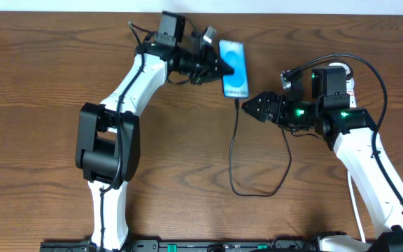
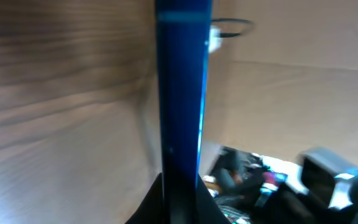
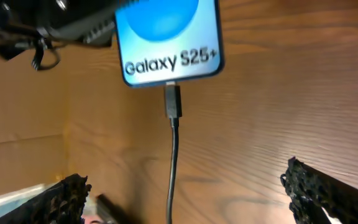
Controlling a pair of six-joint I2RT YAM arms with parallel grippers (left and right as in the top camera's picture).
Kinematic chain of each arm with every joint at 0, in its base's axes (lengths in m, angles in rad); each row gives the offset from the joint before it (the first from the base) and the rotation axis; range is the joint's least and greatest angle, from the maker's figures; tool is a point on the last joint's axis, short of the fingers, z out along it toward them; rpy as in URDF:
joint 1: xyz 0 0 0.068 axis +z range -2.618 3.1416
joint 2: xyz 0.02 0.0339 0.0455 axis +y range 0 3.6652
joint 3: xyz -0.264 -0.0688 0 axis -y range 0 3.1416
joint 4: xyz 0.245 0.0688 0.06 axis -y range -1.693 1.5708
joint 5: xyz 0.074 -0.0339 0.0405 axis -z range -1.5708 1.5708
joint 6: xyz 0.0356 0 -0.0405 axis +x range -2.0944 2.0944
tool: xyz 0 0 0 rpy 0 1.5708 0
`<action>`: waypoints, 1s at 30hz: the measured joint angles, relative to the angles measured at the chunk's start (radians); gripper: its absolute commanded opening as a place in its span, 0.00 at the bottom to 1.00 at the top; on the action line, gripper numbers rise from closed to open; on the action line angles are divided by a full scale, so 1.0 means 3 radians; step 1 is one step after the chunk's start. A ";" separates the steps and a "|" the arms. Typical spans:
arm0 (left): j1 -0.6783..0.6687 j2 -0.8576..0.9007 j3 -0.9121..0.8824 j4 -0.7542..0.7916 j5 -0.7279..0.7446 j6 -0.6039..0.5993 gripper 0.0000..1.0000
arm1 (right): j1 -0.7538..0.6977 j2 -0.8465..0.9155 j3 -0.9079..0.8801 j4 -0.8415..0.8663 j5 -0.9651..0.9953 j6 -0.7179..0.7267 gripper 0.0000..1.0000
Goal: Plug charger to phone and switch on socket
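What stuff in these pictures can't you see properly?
- Overhead: the socket sits mostly behind the right arm, so its switch is hidden.
- Overhead: the charger cable's far end disappears under the right arm.
- Left wrist: the phone is edge-on and blurred, so its screen is unreadable.
- Right wrist: the top edge of the picture cuts off the upper part of the phone.

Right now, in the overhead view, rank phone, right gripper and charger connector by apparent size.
1. right gripper, perhaps largest, though it is probably nearer the camera, so this is unsure.
2. phone, perhaps smaller, equally unsure.
3. connector, smallest by far.
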 measured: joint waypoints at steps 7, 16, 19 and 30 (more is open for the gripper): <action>0.0000 0.0000 -0.0181 -0.0060 -0.0270 0.0324 0.07 | 0.0000 0.0000 0.0000 -0.0095 0.0132 -0.0159 0.99; -0.0006 0.0000 -0.0642 -0.0061 -0.0333 0.0488 0.07 | 0.0000 0.0000 0.0000 -0.0113 0.0197 -0.0216 0.99; -0.0020 0.0000 -0.0738 -0.0060 -0.0341 0.0539 0.07 | 0.0000 0.0000 0.0000 -0.0114 0.0206 -0.0220 0.99; -0.0196 0.0000 -0.0809 -0.0057 -0.0585 0.0589 0.07 | 0.0000 0.0000 -0.0001 -0.0159 0.0364 -0.0215 0.99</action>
